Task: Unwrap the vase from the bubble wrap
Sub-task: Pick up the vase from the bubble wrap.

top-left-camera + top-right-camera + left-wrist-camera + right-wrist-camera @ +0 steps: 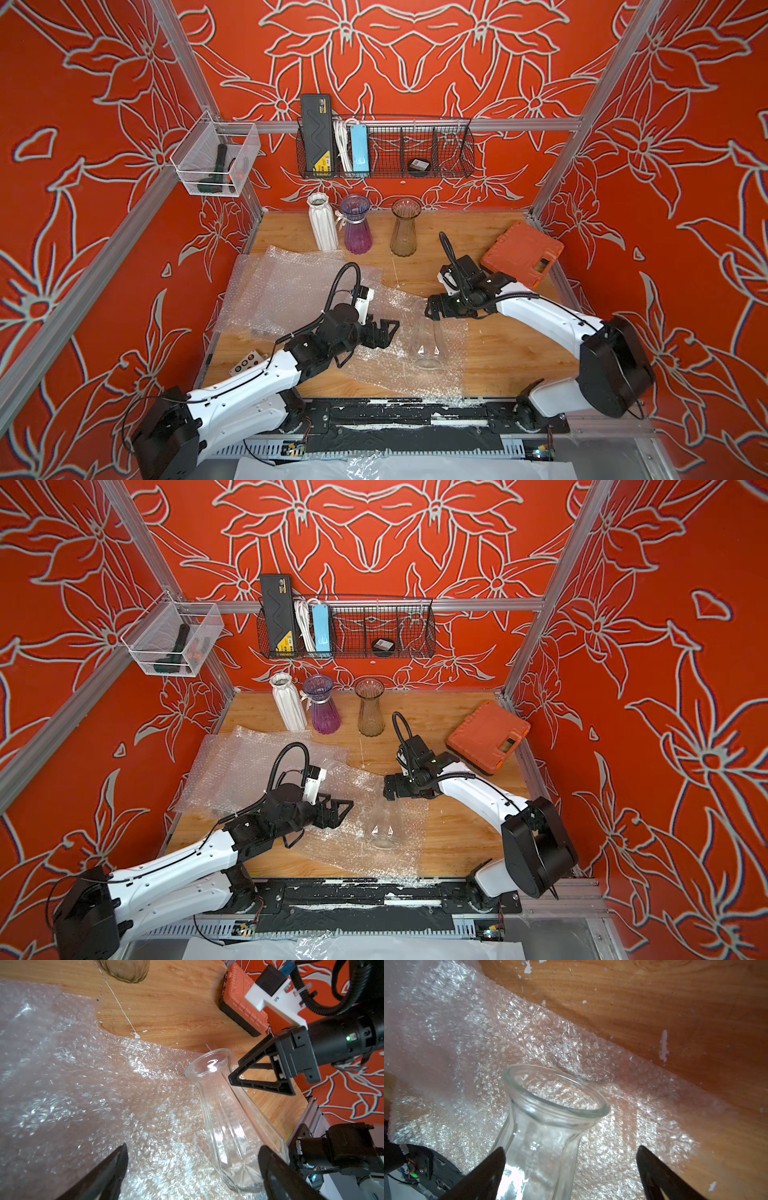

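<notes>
Vase [428,340] bare on spread bubble wrap [374,365], right gripper [429,311] near neck.

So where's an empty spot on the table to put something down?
Bare wood: between the amber vase and the orange case, and between the bubble wrap and the right edge of the table. Crowded: wrap covers the left; white vase and purple vase stand behind it.

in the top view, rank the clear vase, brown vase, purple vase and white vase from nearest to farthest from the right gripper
1. clear vase, on the bubble wrap, right at the right gripper
2. brown vase, back row, centre
3. purple vase, back row, further left
4. white vase, leftmost in back row
</notes>
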`<state>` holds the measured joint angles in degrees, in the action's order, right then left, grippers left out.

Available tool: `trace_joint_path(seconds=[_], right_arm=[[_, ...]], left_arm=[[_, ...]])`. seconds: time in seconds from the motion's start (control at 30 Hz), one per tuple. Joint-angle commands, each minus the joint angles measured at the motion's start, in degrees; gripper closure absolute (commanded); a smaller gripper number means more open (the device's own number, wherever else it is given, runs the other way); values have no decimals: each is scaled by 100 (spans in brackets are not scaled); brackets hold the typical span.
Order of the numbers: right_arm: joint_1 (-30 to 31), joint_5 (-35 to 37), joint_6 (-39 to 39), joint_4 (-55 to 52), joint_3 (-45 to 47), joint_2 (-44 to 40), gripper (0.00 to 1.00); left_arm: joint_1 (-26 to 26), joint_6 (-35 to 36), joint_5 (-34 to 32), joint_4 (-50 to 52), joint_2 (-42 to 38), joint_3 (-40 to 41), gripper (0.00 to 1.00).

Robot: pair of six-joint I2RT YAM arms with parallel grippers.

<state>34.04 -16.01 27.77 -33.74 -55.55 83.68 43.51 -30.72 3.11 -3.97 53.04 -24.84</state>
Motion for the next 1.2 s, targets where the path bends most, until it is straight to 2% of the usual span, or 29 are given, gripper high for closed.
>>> trace_joint_path(seconds=[0.0, 0.33, 0.53, 0.83, 1.17], right_arm=[[127, -7, 132, 143, -121, 257, 2], [239, 20, 82, 250, -319, 1032, 2], [372, 732, -316, -410, -777, 1459, 2], [412, 1276, -598, -937, -1086, 1685, 2], [481, 1621, -361, -784, -853, 1712, 18]], left_arm=[[-14, -44, 65, -113, -87, 52, 5], [-17, -74, 49, -174, -188, 164, 5], [-14, -78, 114, -253, -197, 209, 5], [9, -41, 42, -262, -287, 277, 5], [113, -31, -108, -166, -281, 290, 5]])
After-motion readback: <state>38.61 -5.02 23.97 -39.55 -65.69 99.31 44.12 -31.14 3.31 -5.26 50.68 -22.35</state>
